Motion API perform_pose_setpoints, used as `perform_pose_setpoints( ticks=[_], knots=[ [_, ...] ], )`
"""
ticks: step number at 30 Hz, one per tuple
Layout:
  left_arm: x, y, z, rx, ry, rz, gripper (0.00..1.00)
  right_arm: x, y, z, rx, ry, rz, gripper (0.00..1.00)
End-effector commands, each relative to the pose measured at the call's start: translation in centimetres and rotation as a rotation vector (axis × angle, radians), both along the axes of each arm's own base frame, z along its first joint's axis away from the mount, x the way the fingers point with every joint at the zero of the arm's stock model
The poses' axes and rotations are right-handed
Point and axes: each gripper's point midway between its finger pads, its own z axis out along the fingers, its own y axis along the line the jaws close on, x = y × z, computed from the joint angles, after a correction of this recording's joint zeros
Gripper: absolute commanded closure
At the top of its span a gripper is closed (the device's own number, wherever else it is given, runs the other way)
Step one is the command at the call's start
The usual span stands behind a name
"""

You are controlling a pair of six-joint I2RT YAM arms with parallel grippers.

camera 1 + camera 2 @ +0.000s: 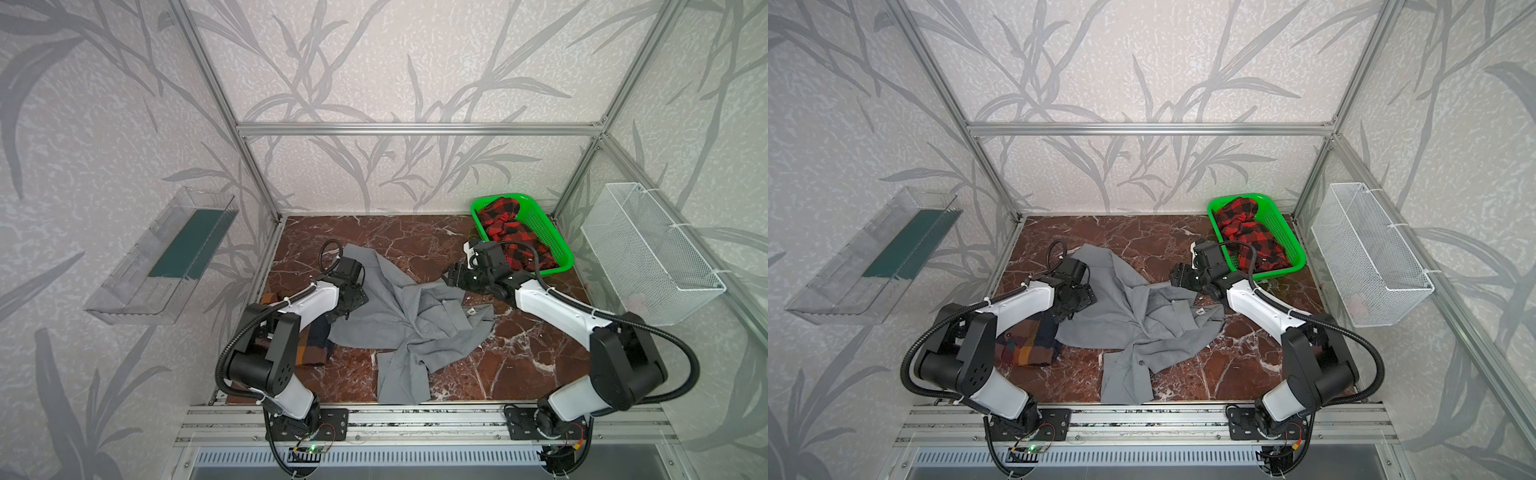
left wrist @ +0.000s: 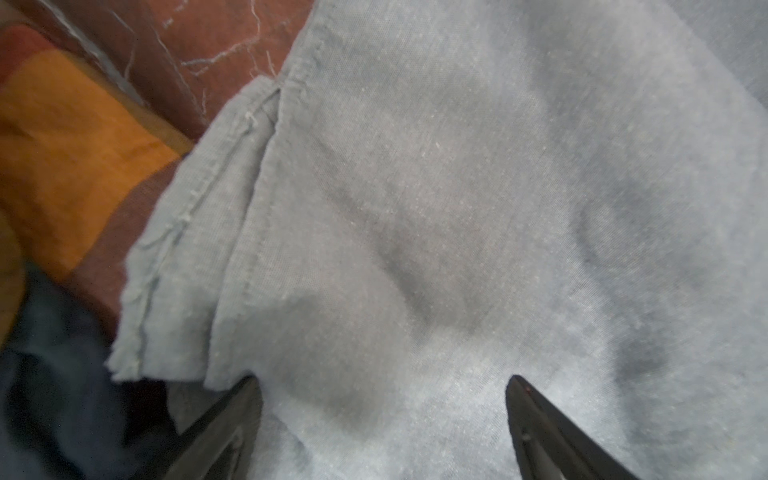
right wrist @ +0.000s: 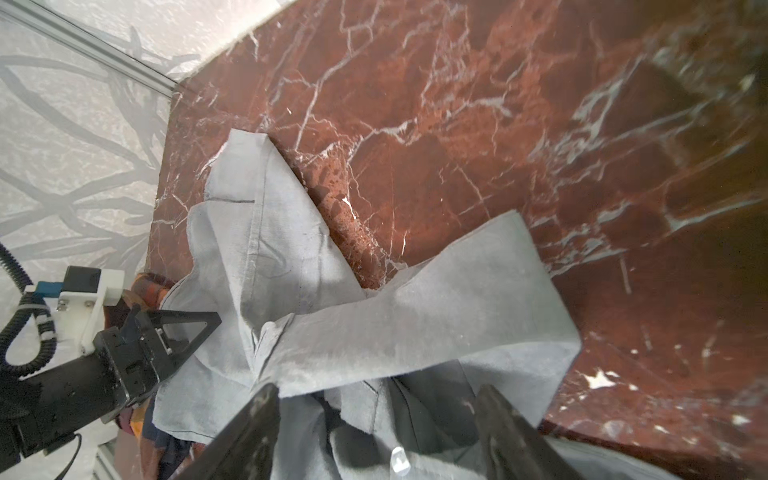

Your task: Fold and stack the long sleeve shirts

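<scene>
Both arms reach inward; left fingers and right fingers spread wide.

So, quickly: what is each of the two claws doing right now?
Left gripper: open above the grey shirt, gripping nothing.
Right gripper: open, holding nothing; the shirt's sleeve lies at its tips.

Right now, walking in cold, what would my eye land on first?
A crumpled grey shirt sprawls across the middle of the red marble table. At the far right corner a bright green basket holds red-and-black checked cloth. An orange, brown and navy checked shirt peeks out under the left arm.
</scene>
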Motion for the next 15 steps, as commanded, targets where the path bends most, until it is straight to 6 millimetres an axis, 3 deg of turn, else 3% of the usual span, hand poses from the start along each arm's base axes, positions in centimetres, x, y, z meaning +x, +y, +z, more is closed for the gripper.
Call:
perform_pose_setpoints(
  ticks=[1,5,9,12,15],
  knots=[
    [-0.3,0.3,0.2,0.02,-0.005,0.011,0.08,1.5,1.3,-0.2,0.135,0.048,-0.066,0.23],
    [-0.3,0.4,0.4,0.02,-0.01,0.01,0.08,2.1,2.0,-3.7,0.143,0.167,-0.085,0.22],
    [-0.3,0.4,0.5,0.019,-0.012,0.009,0.08,2.9,1.8,-5.1,0.116,0.181,-0.111,0.26],
    [-0.2,0.3,0.5,0.017,-0.011,0.008,0.08,3.4,2.2,-5.1,0.101,0.184,-0.087,0.33],
    [-0.2,0.3,0.5,0.016,-0.014,0.009,0.08,3.8,2.4,-5.6,0.102,0.181,-0.079,0.48]
  ],
)
